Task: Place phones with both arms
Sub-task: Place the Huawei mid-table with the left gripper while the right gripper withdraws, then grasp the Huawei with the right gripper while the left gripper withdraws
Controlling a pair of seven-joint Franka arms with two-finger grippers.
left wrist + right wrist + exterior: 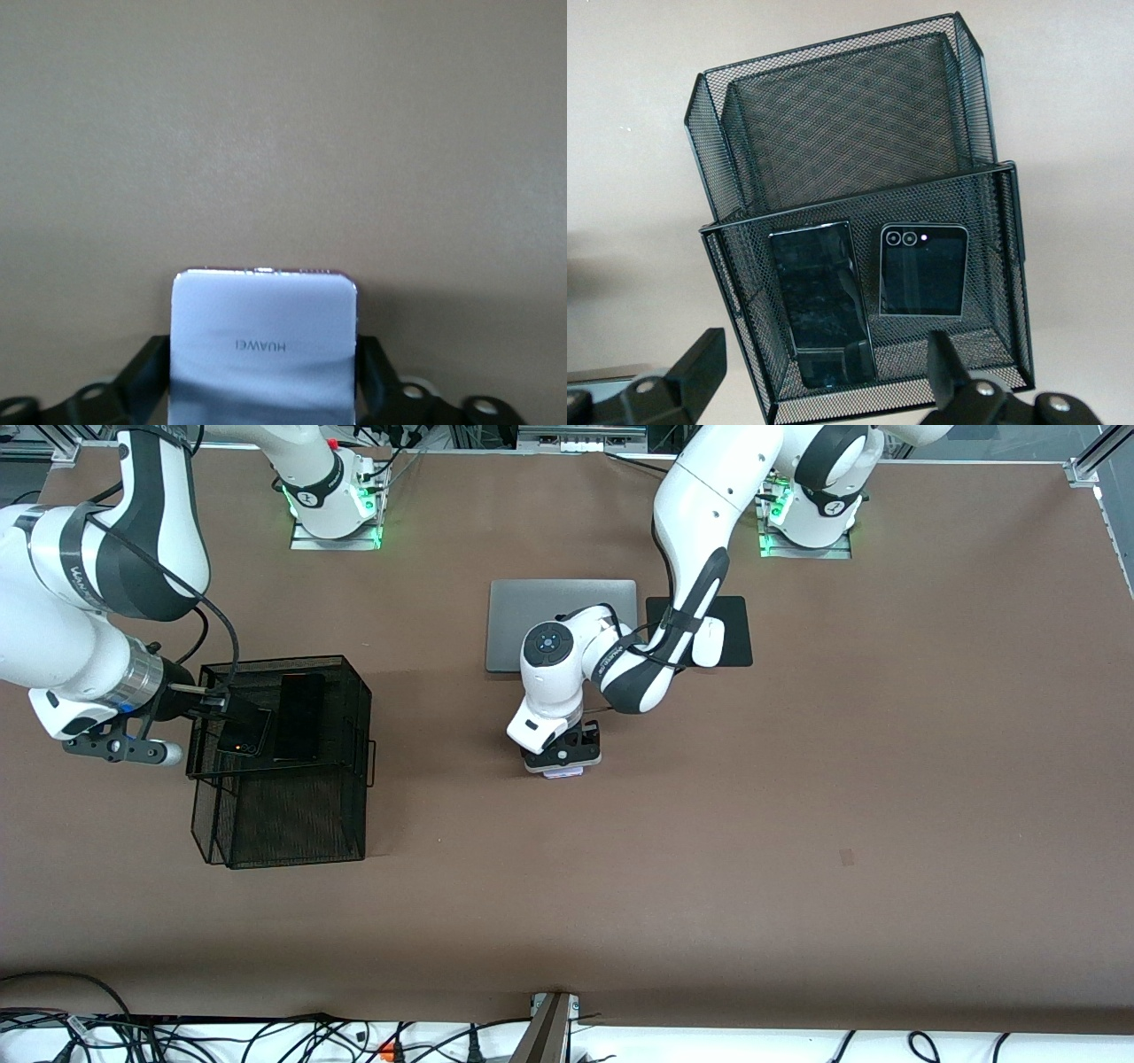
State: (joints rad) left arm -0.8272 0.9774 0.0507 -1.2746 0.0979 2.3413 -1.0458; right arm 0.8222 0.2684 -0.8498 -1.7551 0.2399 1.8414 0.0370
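left gripper low, straddling lilac phone, grip unclear | right gripper wide over mesh basket

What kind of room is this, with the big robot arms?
Probably a robot lab: a brown table with a closed grey laptop, a black mesh basket holding phones, and loose cables along the edge.
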